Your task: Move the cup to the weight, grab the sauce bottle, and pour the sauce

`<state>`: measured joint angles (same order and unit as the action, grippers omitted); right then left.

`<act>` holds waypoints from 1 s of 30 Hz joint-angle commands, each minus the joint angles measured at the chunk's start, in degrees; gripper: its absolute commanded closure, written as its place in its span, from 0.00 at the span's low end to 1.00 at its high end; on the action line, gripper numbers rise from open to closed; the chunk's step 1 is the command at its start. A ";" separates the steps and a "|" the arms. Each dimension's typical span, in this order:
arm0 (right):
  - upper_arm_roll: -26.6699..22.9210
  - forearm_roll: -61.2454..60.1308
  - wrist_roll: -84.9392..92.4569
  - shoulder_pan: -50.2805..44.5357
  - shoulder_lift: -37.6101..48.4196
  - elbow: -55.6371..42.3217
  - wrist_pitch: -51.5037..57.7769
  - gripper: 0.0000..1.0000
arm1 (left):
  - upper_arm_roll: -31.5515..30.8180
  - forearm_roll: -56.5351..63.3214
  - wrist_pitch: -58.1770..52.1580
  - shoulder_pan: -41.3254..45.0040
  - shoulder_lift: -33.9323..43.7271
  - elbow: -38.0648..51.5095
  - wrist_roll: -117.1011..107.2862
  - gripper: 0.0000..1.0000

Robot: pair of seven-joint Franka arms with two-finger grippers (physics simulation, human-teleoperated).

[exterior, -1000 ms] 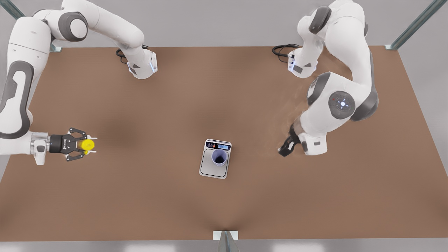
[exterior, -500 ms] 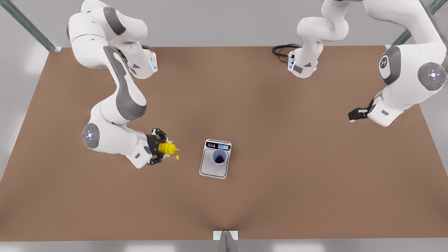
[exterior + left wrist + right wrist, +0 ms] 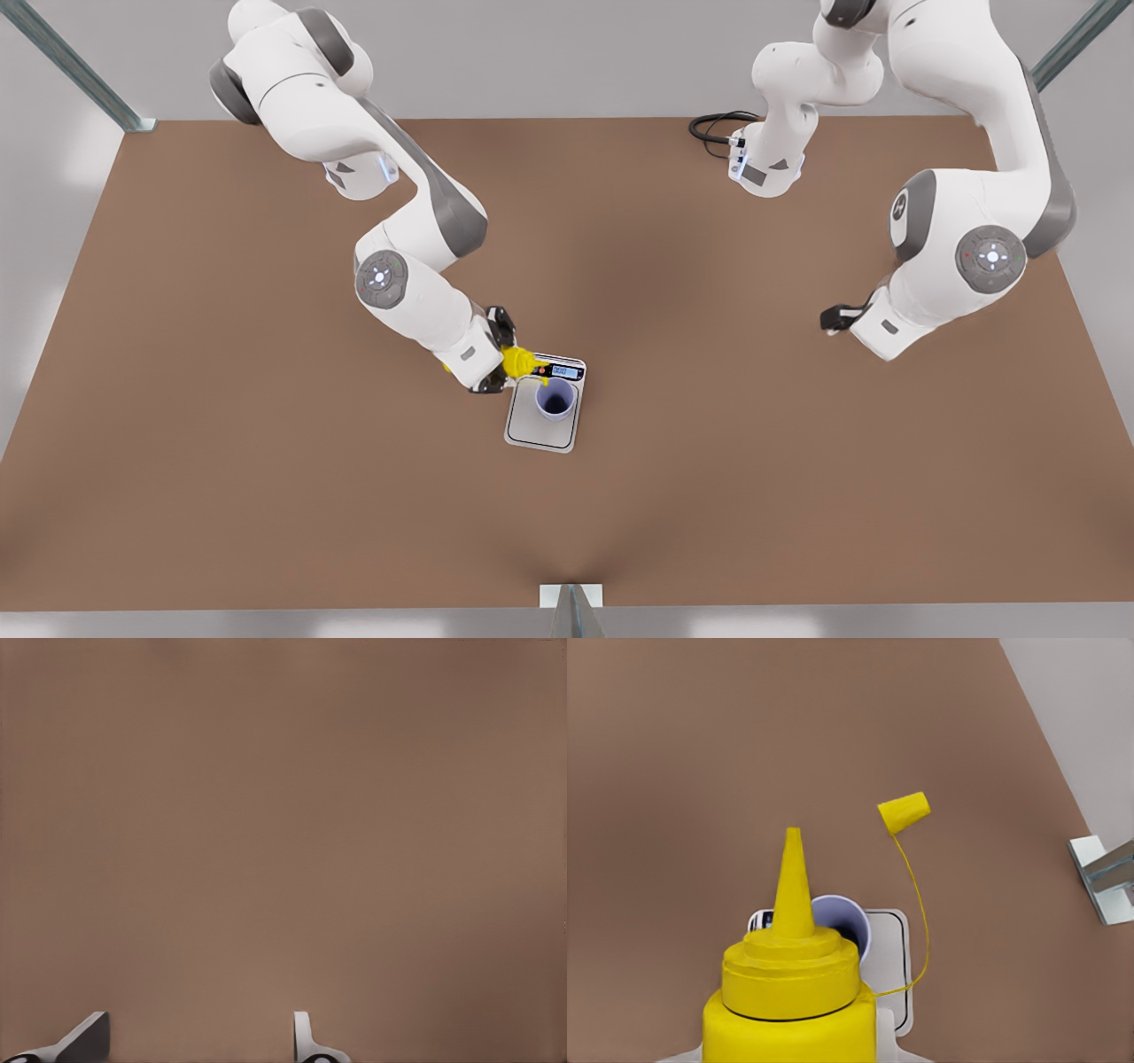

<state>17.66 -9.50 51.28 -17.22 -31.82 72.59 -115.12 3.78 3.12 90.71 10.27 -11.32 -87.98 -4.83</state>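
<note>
One cup (image 3: pixel 555 399) on one weight (image 3: pixel 541 427); right hand (image 3: pixel 507 361) clamps sauce bottle (image 3: pixel 519 360); left hand (image 3: pixel 834 317) spread, empty.

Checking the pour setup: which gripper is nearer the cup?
Right: the right gripper, holding the sauce bottle, is beside the cup; the left gripper waits far off.

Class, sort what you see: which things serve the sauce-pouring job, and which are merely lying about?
Job: sauce bottle, held by the right gripper; cup; weight.

Lying about: black cable; table. Left gripper waits open, apart.
</note>
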 commanded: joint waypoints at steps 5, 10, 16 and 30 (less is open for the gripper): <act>-0.17 1.33 -3.56 0.00 -0.08 0.00 -0.02 0.50 | -0.09 -0.05 -1.06 -0.08 1.12 1.23 -0.01 0.00; -0.34 3.70 -5.93 0.00 -0.52 -0.26 -0.02 0.50 | -0.09 -0.05 -1.06 -0.16 0.95 1.23 0.17 0.00; 0.18 -8.15 8.29 12.03 0.18 0.27 7.89 0.50 | -0.09 -0.05 -1.06 -0.25 0.86 1.23 0.08 0.00; 0.10 -39.27 49.79 29.88 -9.66 2.47 18.88 0.50 | -0.35 -0.05 -1.06 -0.34 -0.11 1.23 0.08 0.00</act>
<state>17.74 -49.27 101.50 12.49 -41.69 75.12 -96.14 3.43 3.07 89.65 9.93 -11.43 -86.75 -4.75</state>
